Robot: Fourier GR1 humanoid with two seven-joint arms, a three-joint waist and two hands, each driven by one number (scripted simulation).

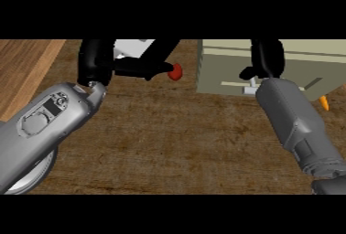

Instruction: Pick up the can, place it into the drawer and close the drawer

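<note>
Left forearm [47,123], left hand [94,57] open beside the can [132,47]; right hand [268,55] above drawer [223,68], openness unclear.

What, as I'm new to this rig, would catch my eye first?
The big grey left forearm fills the lower left, its black left hand up beside a white thing and a small red thing. At upper right, the right hand is over the beige drawer.

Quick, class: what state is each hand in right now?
Left hand: open beside a white object, likely the can.
Right hand, over the drawer: cannot tell.
</note>
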